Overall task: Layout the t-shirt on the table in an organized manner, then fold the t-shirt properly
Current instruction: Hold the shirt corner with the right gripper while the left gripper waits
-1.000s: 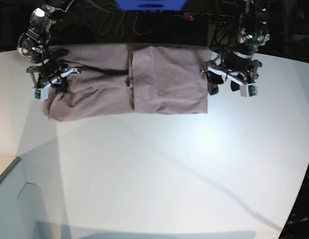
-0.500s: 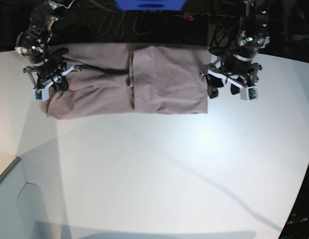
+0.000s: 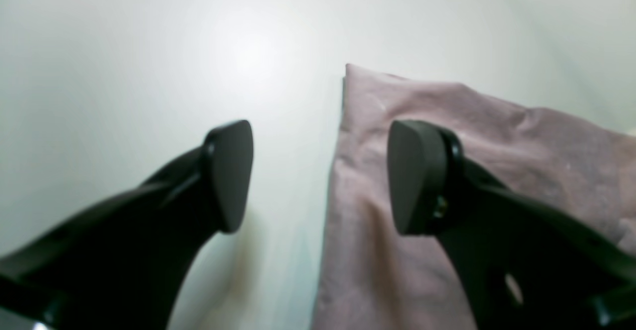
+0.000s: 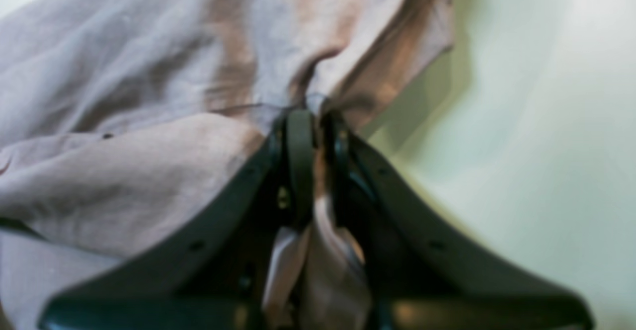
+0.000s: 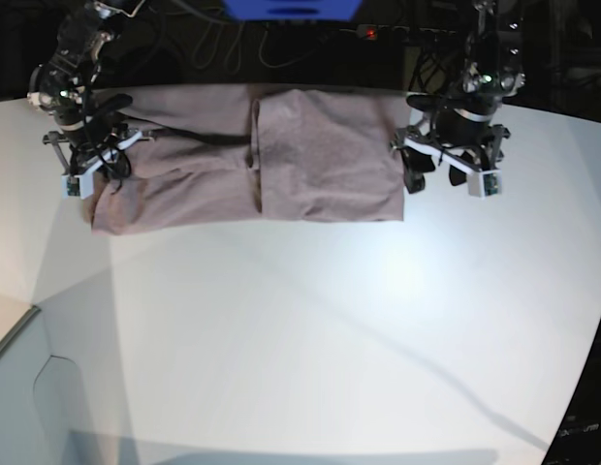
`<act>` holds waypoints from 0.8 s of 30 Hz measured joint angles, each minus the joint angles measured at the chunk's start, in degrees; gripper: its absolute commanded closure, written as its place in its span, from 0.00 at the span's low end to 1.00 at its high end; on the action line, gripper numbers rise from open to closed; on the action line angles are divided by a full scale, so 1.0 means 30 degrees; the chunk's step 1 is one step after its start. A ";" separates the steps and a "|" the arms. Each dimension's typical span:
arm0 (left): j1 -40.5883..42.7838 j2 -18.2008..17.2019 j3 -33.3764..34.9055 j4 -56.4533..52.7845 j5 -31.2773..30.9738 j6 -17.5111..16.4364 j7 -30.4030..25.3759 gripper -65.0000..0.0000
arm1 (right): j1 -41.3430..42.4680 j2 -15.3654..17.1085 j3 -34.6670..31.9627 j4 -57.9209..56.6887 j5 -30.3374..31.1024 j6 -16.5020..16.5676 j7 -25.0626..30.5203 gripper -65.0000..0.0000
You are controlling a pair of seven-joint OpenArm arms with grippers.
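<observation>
The mauve t-shirt (image 5: 223, 165) lies along the far part of the white table (image 5: 310, 329), its right half folded over into a neat rectangle (image 5: 330, 160). My right gripper (image 5: 99, 163) is at the shirt's left end. In the right wrist view this right gripper (image 4: 318, 121) is shut on a bunched pinch of t-shirt (image 4: 149, 96), with cloth trailing between the fingers. My left gripper (image 5: 434, 172) hovers open at the shirt's right edge. In the left wrist view the left gripper (image 3: 320, 176) straddles that edge, one finger over the t-shirt (image 3: 521, 136), the other over bare table (image 3: 124, 71).
A dark gap between folds runs across the shirt's left half. Black cables, a blue object (image 5: 291, 8) and a power strip with a red light (image 5: 370, 34) sit behind the table's far edge. The table's curved edge (image 5: 19, 325) runs at lower left.
The right gripper has shifted slightly up, left and to the front with the shirt's end, still clamped. The left gripper has edged slightly to the front along the shirt's right edge, still open.
</observation>
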 measured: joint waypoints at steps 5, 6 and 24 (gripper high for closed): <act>0.0000 0.0000 0.0000 -0.0007 0.0007 0.0000 0.0000 0.36 | 0.0015 0.0000 -0.0007 0.0000 0.0000 0.0000 0.0000 1.00; 0.0000 0.0000 0.0000 -0.0007 0.0007 0.0000 0.0000 0.36 | 0.0036 0.0000 -0.0007 0.0000 0.0000 0.0000 -0.0007 1.00; 0.0000 0.0000 0.0000 -0.0007 0.0007 0.0000 0.0000 0.42 | 0.0044 -0.0015 -0.0007 0.0138 -0.0036 0.0000 -0.0029 1.00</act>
